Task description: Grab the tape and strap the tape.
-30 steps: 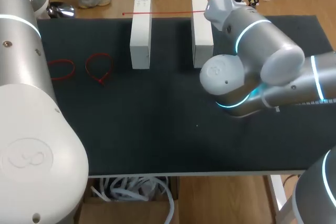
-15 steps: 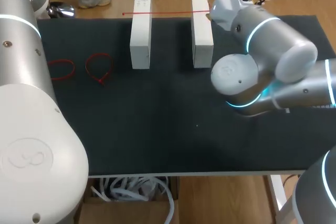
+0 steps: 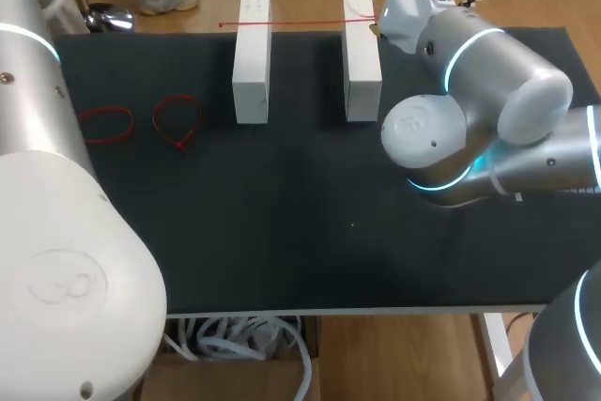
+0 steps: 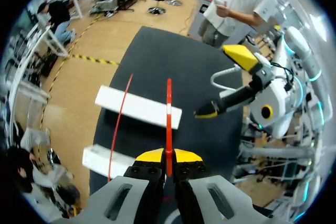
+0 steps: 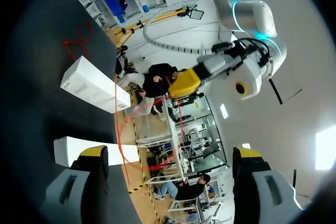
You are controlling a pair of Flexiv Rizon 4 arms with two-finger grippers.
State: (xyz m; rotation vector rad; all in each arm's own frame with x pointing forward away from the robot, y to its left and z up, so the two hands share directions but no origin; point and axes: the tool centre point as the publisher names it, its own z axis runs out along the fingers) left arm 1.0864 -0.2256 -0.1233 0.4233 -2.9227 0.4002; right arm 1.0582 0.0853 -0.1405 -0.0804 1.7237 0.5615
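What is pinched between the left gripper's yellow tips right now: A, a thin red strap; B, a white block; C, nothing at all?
A: in the left wrist view, the left gripper has both yellow tips closed from two sides on a thin red strap that points straight out ahead of it.

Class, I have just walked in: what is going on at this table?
The left gripper is shut on a red tape, held ahead of it above two white blocks. A second red tape lies across the blocks' far ends. The right gripper hangs open near the right-hand block, holding nothing. Two looped tapes lie aside.
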